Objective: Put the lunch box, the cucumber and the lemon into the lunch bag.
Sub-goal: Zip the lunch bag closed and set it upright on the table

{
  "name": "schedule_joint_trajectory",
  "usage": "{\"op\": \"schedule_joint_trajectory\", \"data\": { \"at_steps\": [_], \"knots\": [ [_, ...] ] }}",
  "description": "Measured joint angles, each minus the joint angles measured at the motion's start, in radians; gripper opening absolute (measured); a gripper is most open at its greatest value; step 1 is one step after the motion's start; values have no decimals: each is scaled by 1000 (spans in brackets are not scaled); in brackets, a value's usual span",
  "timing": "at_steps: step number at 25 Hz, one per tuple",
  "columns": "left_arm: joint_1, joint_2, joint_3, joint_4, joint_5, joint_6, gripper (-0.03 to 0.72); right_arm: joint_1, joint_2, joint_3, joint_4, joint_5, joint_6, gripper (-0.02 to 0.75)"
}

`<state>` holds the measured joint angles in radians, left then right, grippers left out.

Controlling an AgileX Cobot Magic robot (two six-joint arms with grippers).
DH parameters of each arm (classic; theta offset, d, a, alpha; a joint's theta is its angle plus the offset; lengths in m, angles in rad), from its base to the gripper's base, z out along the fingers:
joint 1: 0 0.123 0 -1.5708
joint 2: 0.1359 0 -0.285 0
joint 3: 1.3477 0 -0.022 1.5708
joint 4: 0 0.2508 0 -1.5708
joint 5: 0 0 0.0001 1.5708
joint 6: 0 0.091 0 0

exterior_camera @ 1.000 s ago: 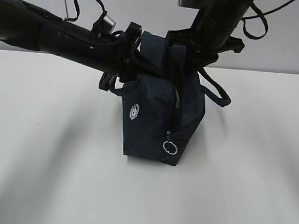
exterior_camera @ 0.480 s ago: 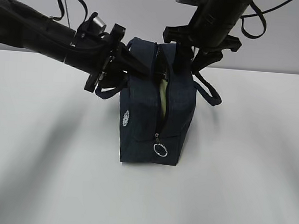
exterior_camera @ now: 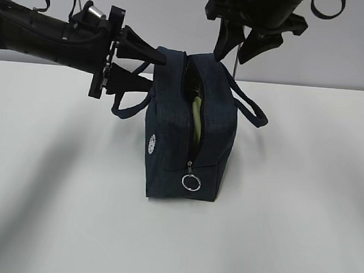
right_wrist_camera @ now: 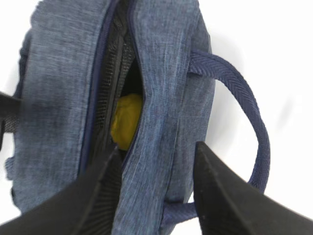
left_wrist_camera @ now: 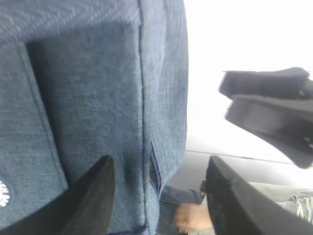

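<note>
1. Table [exterior_camera: 300, 232]: smooth, matte white surface; bears the bag.
2. Lunch bag [exterior_camera: 168, 154]: boxy, dark navy woven fabric, standing upright mid-table. Zipper partly undone along top and down the near end. Two webbing loop handles, one hanging on each side.
3. Left gripper [exterior_camera: 132, 64]: black fingers spread, empty, just beside the bag's upper left edge; contact cannot be confirmed.
4. Right gripper [exterior_camera: 245, 48]: black fingers spread, empty, above the bag's top right.
5. Lunch box [exterior_camera: 197, 120]: only a pale green strip shows through the end opening.
6. Lemon [right_wrist_camera: 126, 120]: lumpy, yellow, inside the bag beneath the top opening.
7. Ring pull [exterior_camera: 191, 182]: round metal, hanging low on the near end.
8. Logo [exterior_camera: 152, 144]: small white round mark; lettering unreadable.
</note>
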<state>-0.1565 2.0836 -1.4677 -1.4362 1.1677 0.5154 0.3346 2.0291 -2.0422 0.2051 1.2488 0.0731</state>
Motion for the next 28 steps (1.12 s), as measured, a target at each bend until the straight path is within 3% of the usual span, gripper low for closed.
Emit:
{"op": "schedule_joint_trajectory", "data": {
  "at_steps": [5,8,13,18,23,28],
  "knots": [
    [14,-41,-42,17,0,0,400,0,-55,0,0,2,0,362],
    [14,-87,-84,83,7,0,398,0,-86,0,0,3,-8,362],
    [14,-191,-117,301,22,-7,310,0,-149,0,2,3,-114,362],
    [12,-309,-119,510,39,-97,238,0,-204,0,2,7,-130,361],
    [-33,-423,-119,776,53,-263,232,0,-279,22,2,8,-134,361],
    [-141,-516,-119,1012,69,-473,231,2,-409,162,2,9,-137,361]
  ]
}}
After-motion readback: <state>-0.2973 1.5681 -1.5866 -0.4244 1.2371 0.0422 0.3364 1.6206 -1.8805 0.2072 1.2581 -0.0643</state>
